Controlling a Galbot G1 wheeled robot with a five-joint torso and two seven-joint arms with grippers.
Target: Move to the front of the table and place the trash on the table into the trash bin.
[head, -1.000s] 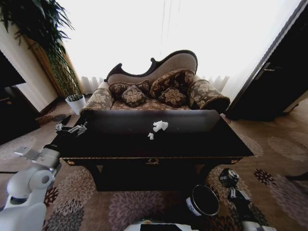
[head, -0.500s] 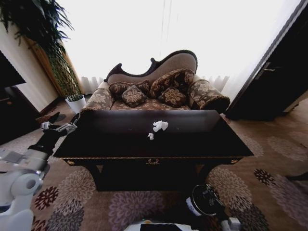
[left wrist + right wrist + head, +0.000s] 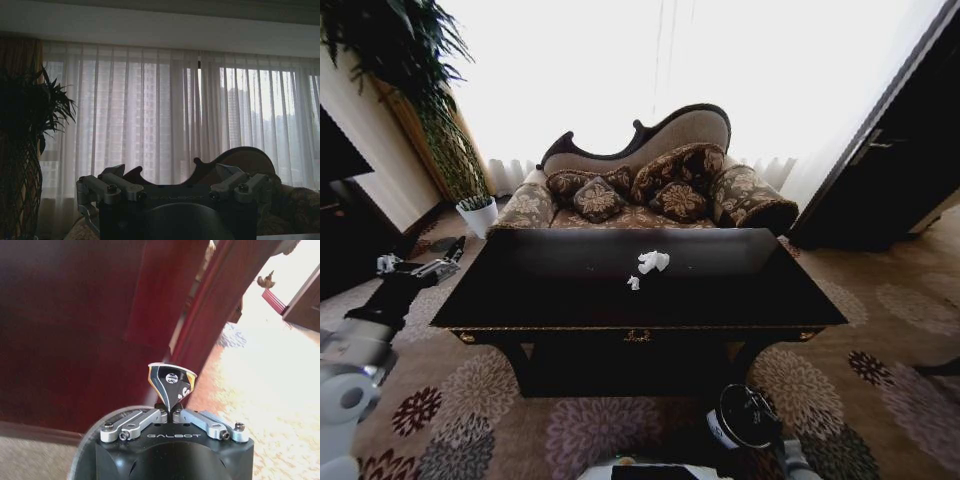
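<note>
Right tool (image 3: pixel 172 412), low at the near right by the small round black pail w/ pale rim (image 3: pixel 744 417), pinches a dark crumpled paper cup. Drop step, I'd judge: needs release over the pail. Left tool (image 3: pixel 417 267), fingers spread, hangs left of the glossy black gold-trimmed surface (image 3: pixel 570 300). White paper wads (image 3: pixel 652 262) lie mid-surface.

1. An ornate sofa (image 3: pixel 650 180) with patterned cushions (image 3: pixel 678 198) stands before sheer curtains (image 3: pixel 165 115).
2. A tall leafy plant (image 3: pixel 400 70) rises on the left, a white plant pot (image 3: pixel 477 214) near its foot.
3. A floral carpet (image 3: pixel 880 350) covers the floor.
4. On the right is what looks like a dark door (image 3: pixel 900 150).
</note>
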